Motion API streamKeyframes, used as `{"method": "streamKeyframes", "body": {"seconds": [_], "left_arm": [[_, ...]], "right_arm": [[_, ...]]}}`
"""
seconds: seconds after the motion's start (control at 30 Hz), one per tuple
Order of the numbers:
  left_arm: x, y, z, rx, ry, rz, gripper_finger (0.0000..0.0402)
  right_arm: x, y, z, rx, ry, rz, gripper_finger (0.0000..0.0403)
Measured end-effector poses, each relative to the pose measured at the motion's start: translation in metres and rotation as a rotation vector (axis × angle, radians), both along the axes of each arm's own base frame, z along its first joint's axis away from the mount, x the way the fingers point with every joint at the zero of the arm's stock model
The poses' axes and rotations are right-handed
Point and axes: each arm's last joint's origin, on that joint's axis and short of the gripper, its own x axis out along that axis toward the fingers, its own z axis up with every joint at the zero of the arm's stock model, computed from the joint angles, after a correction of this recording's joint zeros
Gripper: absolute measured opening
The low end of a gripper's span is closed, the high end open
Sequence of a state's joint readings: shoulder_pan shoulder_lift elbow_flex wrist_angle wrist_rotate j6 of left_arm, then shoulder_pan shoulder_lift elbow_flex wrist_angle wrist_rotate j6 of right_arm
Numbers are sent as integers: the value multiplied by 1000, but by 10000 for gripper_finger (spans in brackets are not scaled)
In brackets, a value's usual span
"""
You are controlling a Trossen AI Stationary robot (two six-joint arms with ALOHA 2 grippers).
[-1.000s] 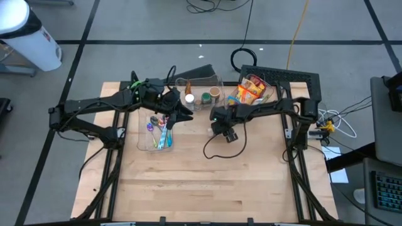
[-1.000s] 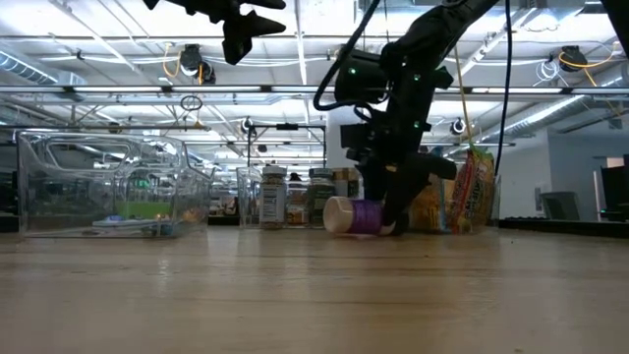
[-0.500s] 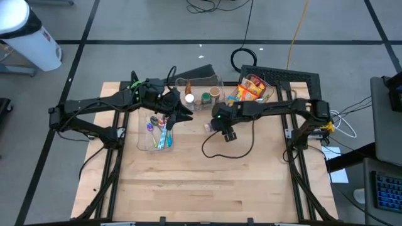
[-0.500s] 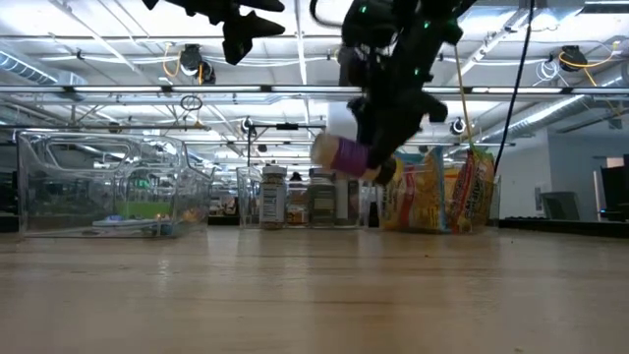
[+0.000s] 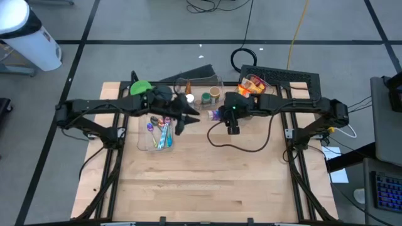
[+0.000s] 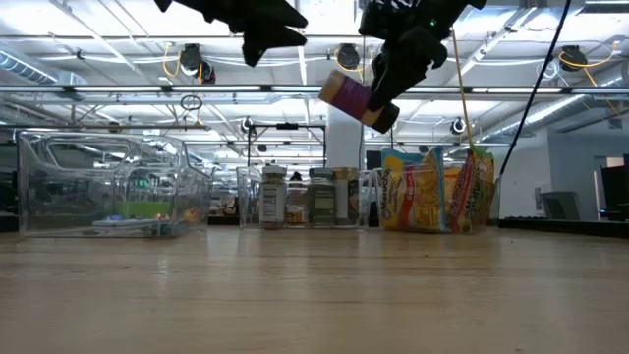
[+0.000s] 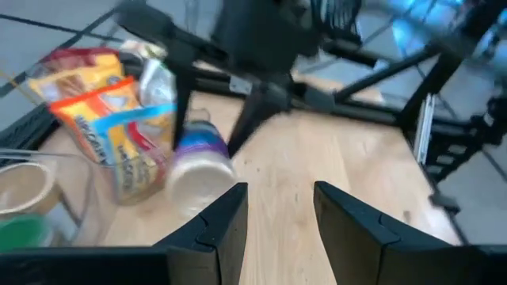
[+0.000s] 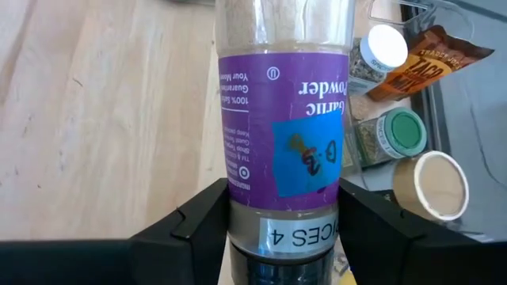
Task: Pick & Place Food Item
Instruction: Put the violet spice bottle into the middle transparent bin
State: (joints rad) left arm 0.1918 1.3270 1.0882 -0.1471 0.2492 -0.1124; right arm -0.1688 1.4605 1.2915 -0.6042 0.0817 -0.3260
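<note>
Right gripper (image 6: 378,93) clamped on a spice jar (image 8: 279,134) with a purple label, holding it up in the air well clear of the table (image 5: 207,182), tilted in the low view. Fingers (image 8: 190,229) pinched on both sides of the jar near its capped end, label reading "Garlic Powder" upside down in the right wrist view. In the high view, sitting near the middle of the back half of the table, jar (image 5: 215,115) poking out toward the left arm. Left gripper (image 5: 183,117) hovering just beside it, also up off the table, just past the back right corner of a clear bin (image 5: 157,135) with some colourful utensils inside. Left fingers (image 7: 226,222) apart with only bare wood showing between them, gripping nothing. From the left wrist view, jar (image 7: 196,162) visible just ahead with the right arm dark behind it. Behind all that, a clear tray (image 6: 295,197) with more spice jars standing upright: white cap (image 8: 383,46), green cap (image 8: 402,131), tan cap (image 8: 432,184). Snack bags (image 6: 437,192) standing in another clear container further toward the right arm's side, plus a brown packet (image 8: 420,67) near the jars. Green round thing (image 5: 141,88) at the back on the left arm's side, can't tell what it is.
</note>
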Motion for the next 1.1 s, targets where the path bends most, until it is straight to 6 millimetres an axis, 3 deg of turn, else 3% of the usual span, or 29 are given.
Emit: {"method": "streamKeyframes", "body": {"seconds": [0.2, 0.37, 0.73, 1.1], "left_arm": [[19, -13, -18, 105, 47, 26, 176], [20, -14, -18, 188, 43, 117, 222], [21, -14, -17, 180, 35, 85, 314], [22, -10, -17, 236, 26, 106, 335]], "right_arm": [[1, 3, 0, 27, -11, -18, 191], [1, 4, 0, 41, -16, -29, 193], [5, 6, 4, 66, -74, -13, 192], [8, 8, 6, 62, -107, -5, 191]]}}
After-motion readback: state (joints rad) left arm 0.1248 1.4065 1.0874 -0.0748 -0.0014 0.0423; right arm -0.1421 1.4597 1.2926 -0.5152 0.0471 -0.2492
